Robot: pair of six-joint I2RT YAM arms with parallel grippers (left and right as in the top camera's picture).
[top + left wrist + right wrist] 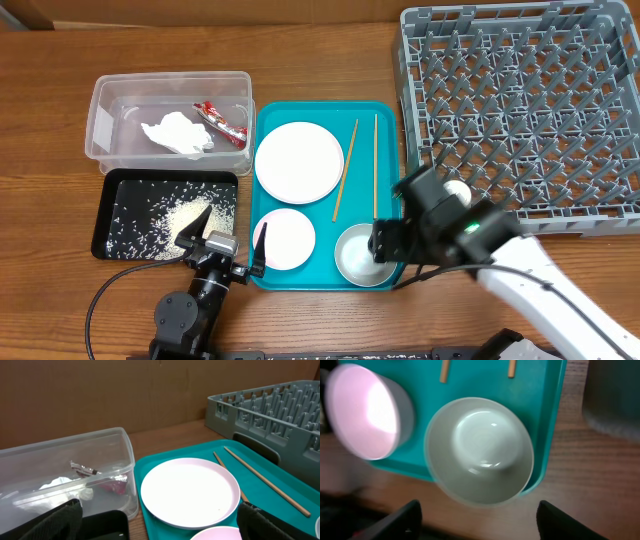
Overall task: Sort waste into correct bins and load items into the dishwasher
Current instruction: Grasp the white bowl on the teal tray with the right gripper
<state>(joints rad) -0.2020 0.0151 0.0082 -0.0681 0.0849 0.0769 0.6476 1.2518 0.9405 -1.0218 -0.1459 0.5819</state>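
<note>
The red wrapper point(220, 122) and white tissue point(178, 133) lie in the clear tub point(100, 110). Rice point(185, 213) lies in the black tray point(105, 215). The white plate point(298, 162), pink bowl point(288, 238), whitish bowl point(355, 255) and two chopsticks point(345, 170) sit on the teal tray point(385, 120). The grey rack point(520, 100) stands at right; a white cup point(457, 190) shows by its front left corner. My left gripper point(228, 240) is open and empty between the black tray and the pink bowl. My right gripper point(485, 525) is open just above the whitish bowl point(480, 450).
The left wrist view shows the plate point(190, 491), the tub point(127, 460) and the rack point(265, 410) ahead. The right arm point(520, 270) crosses the front right of the table. Bare wood lies in front of the teal tray.
</note>
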